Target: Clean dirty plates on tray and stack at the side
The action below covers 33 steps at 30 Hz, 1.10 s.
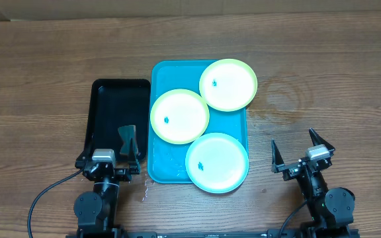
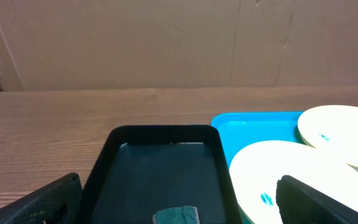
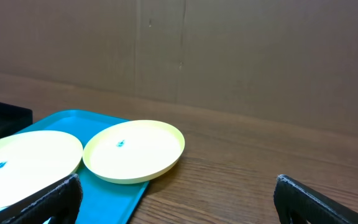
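Bare wooden table (image 1: 45,66), cardboard wall (image 2: 135,43) behind; my left gripper (image 2: 178,186) hangs wide open, empty, over one black tray (image 1: 111,99); one turquoise tray (image 1: 167,73) mid-table carries three plates: two yellow-green, left edge (image 1: 179,116) and far right corner (image 1: 228,84), one blue plate (image 1: 217,162) near right corner; my right gripper (image 1: 295,147) gapes empty.

Bright, even light from overhead, hardly any shadows. The plates (image 1: 230,89) look a bit washed out, and in the wrist views the fingers (image 2: 319,202) sit dark and soft up close.
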### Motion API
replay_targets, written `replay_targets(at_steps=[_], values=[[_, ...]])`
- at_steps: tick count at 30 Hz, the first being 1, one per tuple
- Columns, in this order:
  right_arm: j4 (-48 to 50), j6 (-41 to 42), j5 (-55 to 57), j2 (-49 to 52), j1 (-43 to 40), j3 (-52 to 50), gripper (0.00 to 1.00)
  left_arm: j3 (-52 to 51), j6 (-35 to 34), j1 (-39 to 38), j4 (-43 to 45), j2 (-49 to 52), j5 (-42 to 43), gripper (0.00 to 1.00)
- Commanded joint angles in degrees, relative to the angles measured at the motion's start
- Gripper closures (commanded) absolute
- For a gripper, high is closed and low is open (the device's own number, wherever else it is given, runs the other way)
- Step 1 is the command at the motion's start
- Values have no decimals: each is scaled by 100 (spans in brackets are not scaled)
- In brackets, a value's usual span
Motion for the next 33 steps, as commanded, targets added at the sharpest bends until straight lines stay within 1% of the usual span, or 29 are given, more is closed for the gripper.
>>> replay_targets(at_steps=[1, 6, 11, 14, 19, 22, 25, 28, 33], values=[[42, 129, -33, -52, -13, -59, 0, -20, 107, 59, -11, -55, -59, 0], [44, 800, -24, -52, -13, -50, 0, -20, 105, 59, 4, -55, -39, 0], [20, 839, -4, -52, -13, 197, 0, 85, 81, 59, 48, -55, 612, 0], [-57, 994, -4, -50, -13, 483, 0, 420, -240, 59, -2, -55, 654, 0], [-557, 1027, -7, -39, -13, 1132, 0, 1362, -525, 59, -428, -50, 658, 0], [-977, 1027, -7, 59, -13, 1646, 0, 2039, -651, 59, -885, -9, 667, 0], [-1410, 1034, -13, 267, -13, 2184, 0, 2719, -654, 59, -1285, 120, 870, 0], [-1873, 1073, -116, 684, -13, 2879, 0, 3512, -651, 59, -1663, 442, 986, 0], [-2734, 1178, -271, 1805, -13, 4181, 0, 4962, -577, 59, -2605, 1392, 1032, 0]])
